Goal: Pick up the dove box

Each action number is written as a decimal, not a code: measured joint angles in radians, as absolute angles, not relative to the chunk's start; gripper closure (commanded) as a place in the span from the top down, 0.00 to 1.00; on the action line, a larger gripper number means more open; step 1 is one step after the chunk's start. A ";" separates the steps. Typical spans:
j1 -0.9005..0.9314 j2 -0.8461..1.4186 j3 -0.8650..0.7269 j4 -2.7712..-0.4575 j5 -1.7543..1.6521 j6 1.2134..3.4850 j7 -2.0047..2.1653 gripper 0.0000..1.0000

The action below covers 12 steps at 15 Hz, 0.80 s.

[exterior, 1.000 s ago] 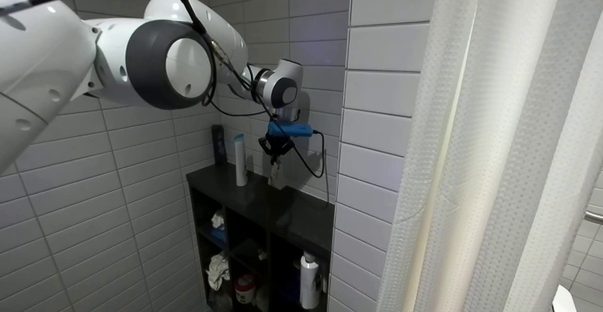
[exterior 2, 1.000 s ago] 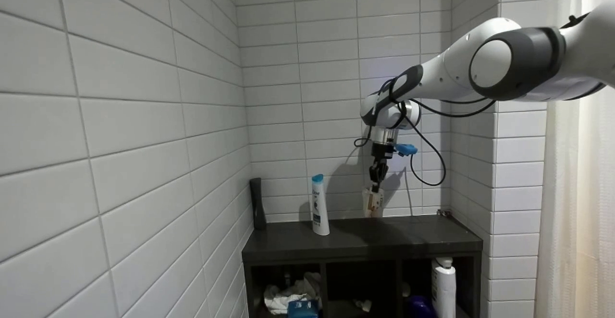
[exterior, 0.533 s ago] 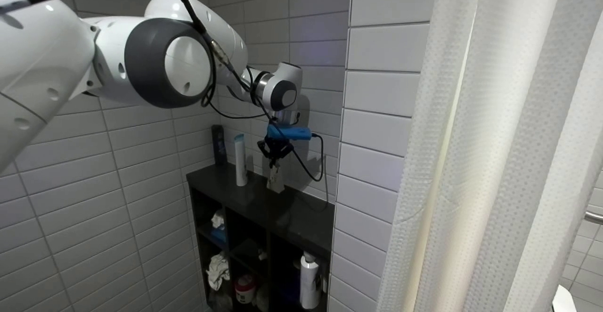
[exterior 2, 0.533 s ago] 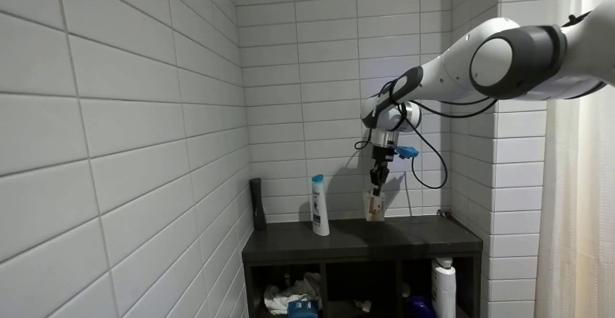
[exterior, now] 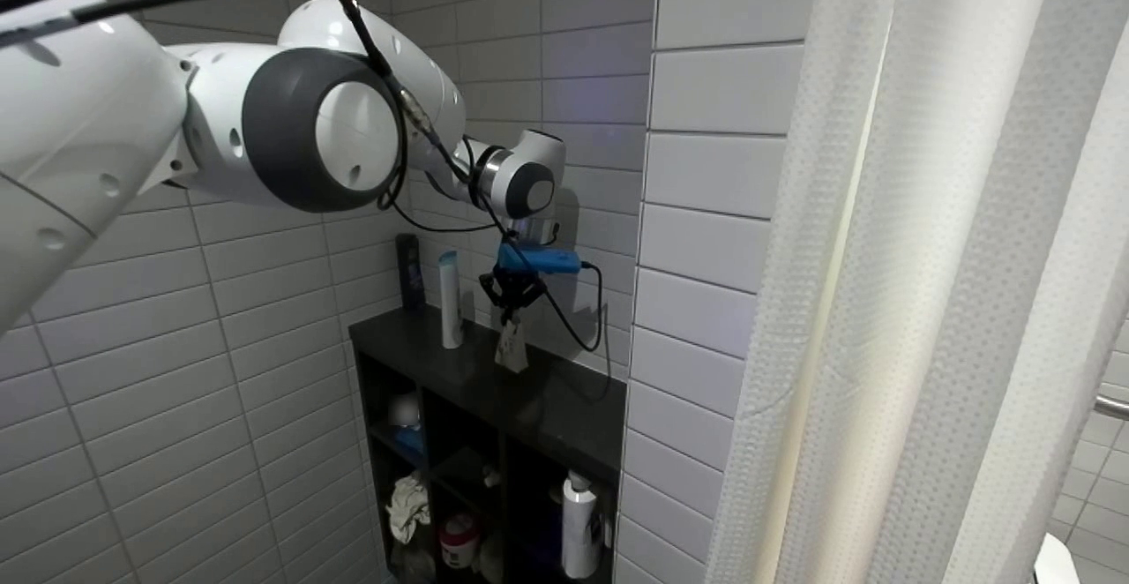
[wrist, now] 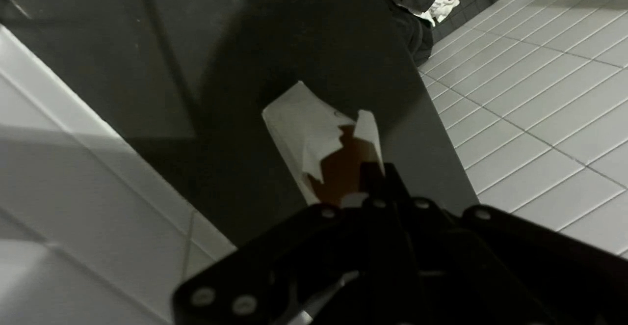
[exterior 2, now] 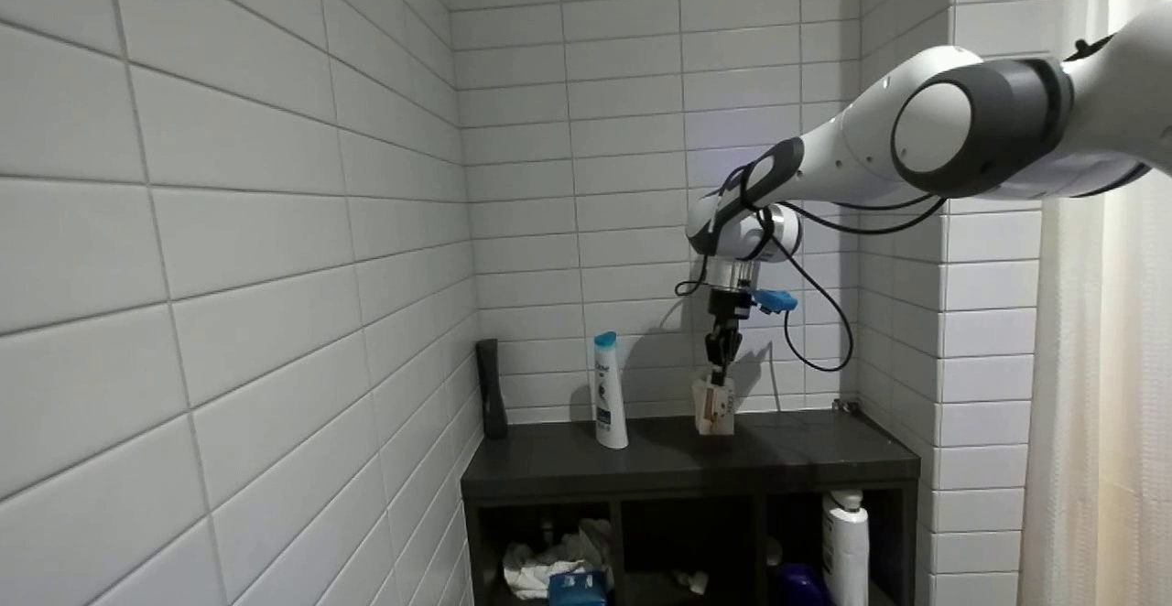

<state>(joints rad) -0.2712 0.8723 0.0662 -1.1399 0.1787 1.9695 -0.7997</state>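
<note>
The dove box (exterior 2: 713,410) is a small white carton with a brown print. It shows above the dark shelf top in both exterior views; whether its base touches the shelf I cannot tell. My gripper (exterior 2: 719,379) points down from above, shut on the carton's upper end. From the wrist camera, the white and brown box (wrist: 304,123) reaches away from the dark fingers (wrist: 396,180), which overlap its edge at one side. The black linkage hides the box's near end. In an exterior view the carton (exterior: 512,350) hangs slightly tilted below the gripper (exterior: 508,314).
A white bottle with a blue cap (exterior 2: 609,395) stands beside the box on the dark shelf unit (exterior 2: 549,464). Farther along is a dark bottle (exterior 2: 492,388). Tiled walls (exterior 2: 623,221) close in behind. A large white bottle (exterior 2: 846,542) sits in a lower compartment.
The gripper and the dove box have moved together, away from the back wall and lower in both exterior views. The jaws stayed shut. The bottles have not moved.
</note>
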 measured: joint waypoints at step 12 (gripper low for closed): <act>-0.273 0.909 0.077 -1.117 0.179 1.933 -0.803 0.00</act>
